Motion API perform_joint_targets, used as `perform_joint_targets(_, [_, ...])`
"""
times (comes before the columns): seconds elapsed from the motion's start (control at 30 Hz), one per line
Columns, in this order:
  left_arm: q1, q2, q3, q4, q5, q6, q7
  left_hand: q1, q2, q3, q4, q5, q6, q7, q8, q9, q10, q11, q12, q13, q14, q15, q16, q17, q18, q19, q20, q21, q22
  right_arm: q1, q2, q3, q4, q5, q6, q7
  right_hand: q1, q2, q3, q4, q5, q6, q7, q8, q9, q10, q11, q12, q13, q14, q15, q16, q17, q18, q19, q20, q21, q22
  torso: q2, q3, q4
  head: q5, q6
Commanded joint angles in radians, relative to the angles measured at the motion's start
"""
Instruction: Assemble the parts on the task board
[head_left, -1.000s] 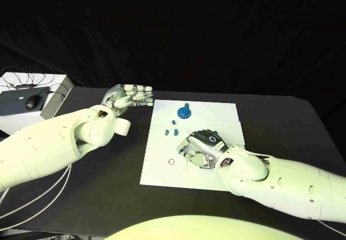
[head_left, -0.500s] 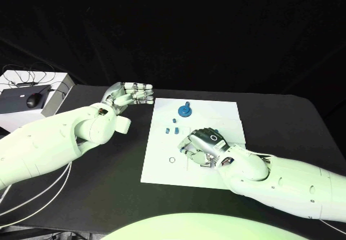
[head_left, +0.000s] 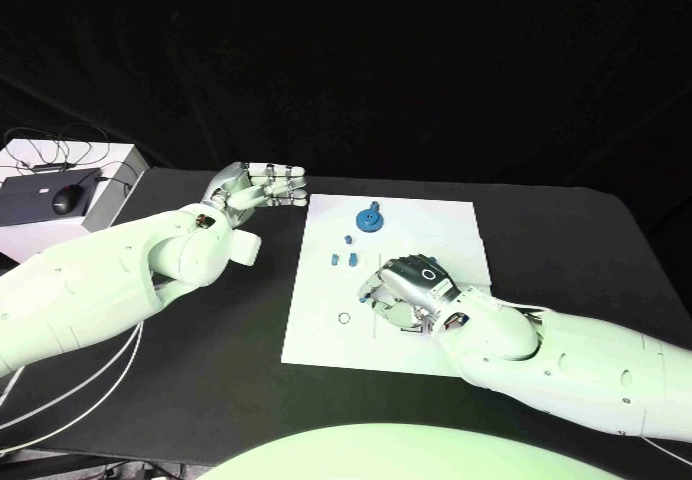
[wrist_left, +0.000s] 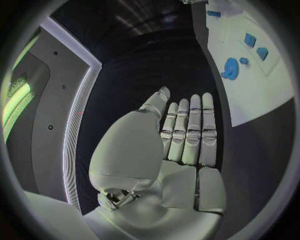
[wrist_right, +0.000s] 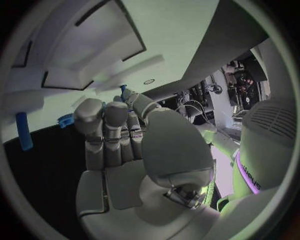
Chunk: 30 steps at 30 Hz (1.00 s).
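Small blue plastic peg (wrist_right: 123, 89): light, rigid, likely slippery; your right hand (head_left: 405, 291) pinches it over the white task board (head_left: 433, 222). Left hand (head_left: 261, 187): fingers together, empty.

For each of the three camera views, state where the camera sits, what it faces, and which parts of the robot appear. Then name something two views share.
Head view: on the robot's head, looking down at the task board; both arms, left hand, right hand.
Left wrist view: behind the left hand, facing table and board.
Right wrist view: behind the right hand, facing the board.
Shared: the blue gear in head and left wrist views.
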<state>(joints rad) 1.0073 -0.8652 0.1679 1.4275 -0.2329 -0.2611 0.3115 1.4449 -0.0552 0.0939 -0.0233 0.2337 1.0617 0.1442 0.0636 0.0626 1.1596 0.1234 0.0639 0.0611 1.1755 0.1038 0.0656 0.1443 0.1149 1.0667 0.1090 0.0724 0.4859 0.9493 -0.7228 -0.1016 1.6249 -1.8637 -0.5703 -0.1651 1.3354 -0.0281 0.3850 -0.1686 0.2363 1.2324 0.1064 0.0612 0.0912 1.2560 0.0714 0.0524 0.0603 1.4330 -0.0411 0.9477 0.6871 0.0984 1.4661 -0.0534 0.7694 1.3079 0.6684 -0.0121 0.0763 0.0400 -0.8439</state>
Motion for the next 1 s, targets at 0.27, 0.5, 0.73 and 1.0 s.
perform_joint_targets(0.27, [0.000, 0.001, 0.001, 0.001, 0.002, 0.006, 0.010, 0.004, -0.002, -0.005, -0.001, -0.002, -0.001, 0.003, 0.000, 0.000, -0.008, -0.001, -0.001, -0.001, -0.007, -0.003, 0.005, 0.001, -0.018, 0.001, 0.003, 0.004, -0.001, 0.000, 0.004, 0.000, -0.007, -0.012, 0.036, 0.004, 0.001, 0.006, 0.001, -0.003, 0.003, 0.004, 0.001, 0.003, 0.000, 0.028, -0.024, 0.007, 0.001, -0.004, -0.003, 0.007, -0.001, 0.020, 0.036, -0.004, 0.003, 0.103, 0.000, -0.0014, 0.0016, -0.001, -0.003])
perform_joint_targets(0.5, [0.000, 0.000, 0.001, 0.002, 0.002, 0.006, 0.009, 0.004, -0.002, -0.005, -0.001, -0.002, -0.001, 0.003, 0.000, 0.000, -0.008, -0.001, -0.001, -0.001, -0.007, -0.003, 0.005, 0.001, -0.018, 0.001, 0.003, 0.004, -0.001, 0.000, 0.012, 0.000, -0.013, -0.021, 0.048, -0.013, -0.002, 0.005, -0.001, -0.001, 0.002, 0.003, 0.001, 0.003, 0.000, 0.025, -0.023, 0.007, 0.001, -0.005, -0.002, 0.006, -0.003, 0.021, 0.034, -0.003, -0.003, 0.101, 0.000, -0.0018, 0.0013, -0.002, -0.003])
perform_joint_targets(0.73, [0.000, -0.001, 0.001, 0.003, 0.002, 0.006, 0.009, 0.004, -0.002, -0.005, -0.001, -0.002, -0.001, 0.003, 0.000, 0.000, -0.008, -0.001, -0.001, -0.001, -0.007, -0.003, 0.005, 0.001, -0.018, 0.001, 0.003, 0.004, -0.001, 0.000, 0.021, 0.000, -0.016, -0.017, 0.054, -0.011, -0.013, -0.011, -0.023, 0.012, -0.004, -0.020, 0.008, 0.001, -0.009, -0.004, -0.014, 0.006, 0.000, -0.005, 0.004, 0.002, -0.008, 0.023, 0.032, 0.001, -0.019, 0.098, 0.000, -0.0013, 0.0013, -0.001, -0.004])
perform_joint_targets(1.0, [0.000, -0.002, 0.001, 0.003, 0.002, 0.007, 0.007, 0.004, -0.002, -0.005, -0.001, -0.002, -0.001, 0.003, 0.000, 0.000, -0.008, -0.001, -0.001, -0.001, -0.007, -0.003, 0.005, 0.001, -0.018, 0.001, 0.003, 0.004, -0.001, 0.000, 0.024, -0.002, -0.017, -0.004, 0.051, 0.002, -0.028, -0.055, -0.038, 0.050, -0.008, -0.056, 0.013, 0.001, -0.022, -0.045, -0.001, 0.007, 0.000, -0.006, 0.014, -0.001, -0.014, 0.033, 0.031, 0.012, -0.059, 0.090, 0.000, -0.0001, 0.0005, 0.001, -0.007])
